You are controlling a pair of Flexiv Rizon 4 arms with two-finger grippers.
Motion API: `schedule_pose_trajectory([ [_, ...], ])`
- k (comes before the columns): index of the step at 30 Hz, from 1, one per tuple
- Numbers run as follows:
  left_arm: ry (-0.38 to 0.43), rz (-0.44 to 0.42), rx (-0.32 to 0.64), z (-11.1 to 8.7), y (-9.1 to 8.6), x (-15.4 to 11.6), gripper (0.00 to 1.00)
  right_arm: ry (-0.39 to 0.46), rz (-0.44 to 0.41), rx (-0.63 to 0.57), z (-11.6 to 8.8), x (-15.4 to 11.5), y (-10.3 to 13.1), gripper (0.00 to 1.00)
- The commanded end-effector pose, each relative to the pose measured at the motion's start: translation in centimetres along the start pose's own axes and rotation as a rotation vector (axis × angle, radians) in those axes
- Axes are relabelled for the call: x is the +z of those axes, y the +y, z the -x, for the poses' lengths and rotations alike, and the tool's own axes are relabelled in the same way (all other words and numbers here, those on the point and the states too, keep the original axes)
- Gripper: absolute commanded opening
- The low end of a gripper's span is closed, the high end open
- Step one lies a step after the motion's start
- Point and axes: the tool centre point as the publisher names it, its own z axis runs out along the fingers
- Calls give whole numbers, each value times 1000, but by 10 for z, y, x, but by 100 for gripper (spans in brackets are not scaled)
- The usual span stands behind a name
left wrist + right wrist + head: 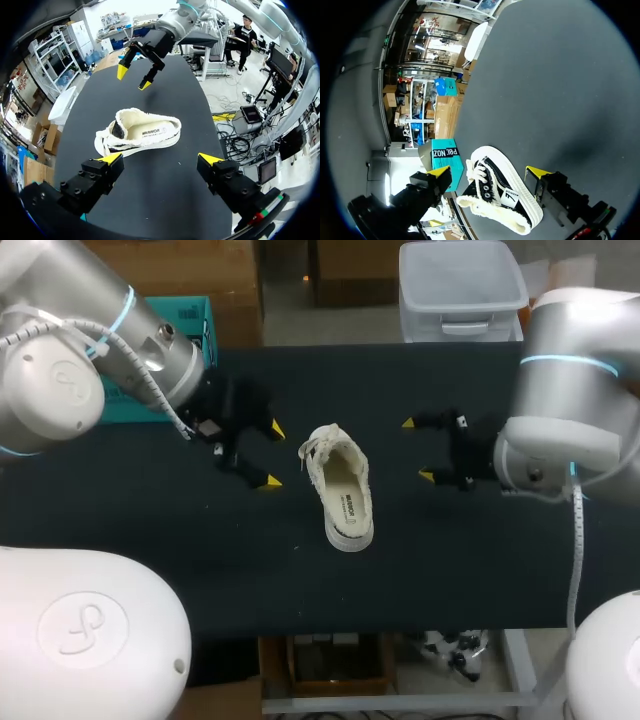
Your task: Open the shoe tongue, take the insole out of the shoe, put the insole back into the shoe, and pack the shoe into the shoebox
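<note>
We take the shoe (340,492) as our mark. It stands upright on its sole on the black table (470,570), between our two arms. Its laced end is turned away from us and a little toward our left arm's side, and its heel is toward us. Its mouth faces up, and the pale insole (346,495) lies flat inside, its printed patch showing. The white laces (314,447) sit loose at the front end. In the right wrist view the shoe's side is black, with a white sole and a fuzzy white lining round the rim.

Our left gripper (271,455) is near the shoe's laced end, on the left arm's side, and apart from it. Its two yellow-tipped fingers are spread wide and grasp nothing. In the left wrist view the shoe lies crosswise ahead of this gripper, clear of both fingertips, and our other arm's gripper shows beyond the shoe.

Our right gripper (418,450) is on the shoe's opposite side, somewhat farther from it than the left one. Its fingers are likewise spread wide, and it has hold of nothing. In its own wrist view the shoe shows ahead of it, in line with the gap between the fingers. The head view shows that neither tip touches the shoe.

The teal shoebox (190,325) is well apart from the shoe, beyond our left arm, which hides most of it. We cannot tell whether its lid is on or off.
</note>
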Motion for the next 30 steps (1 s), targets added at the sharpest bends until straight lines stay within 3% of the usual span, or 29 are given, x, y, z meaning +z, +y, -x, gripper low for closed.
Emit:
schedule_pose_trajectory([
  [1,-14,18,-35,-2,-4,15,100,56,-980,-3,7,-5,15,100],
  [5,-31,32,-109,-2,-7,22,100,75,-1145,19,2,-2,23,100],
  [7,-54,46,-160,2,-9,27,100,75,-1145,19,2,-2,23,100],
  [8,-84,95,-157,3,-8,28,100,75,-1145,19,2,-2,23,100],
  [17,-84,95,-157,3,-8,28,100,71,-1163,25,2,-1,30,100],
  [20,-85,109,-235,2,-13,40,100,28,-1201,58,-1,-2,36,100],
  [23,-135,146,-338,0,-13,48,100,-9,-1244,74,-3,-4,43,100],
  [29,-224,181,-616,2,-11,57,100,-31,-1355,53,-7,-8,53,100],
  [30,-272,199,-665,4,-11,56,100,-33,-1376,47,-8,-9,55,100],
])
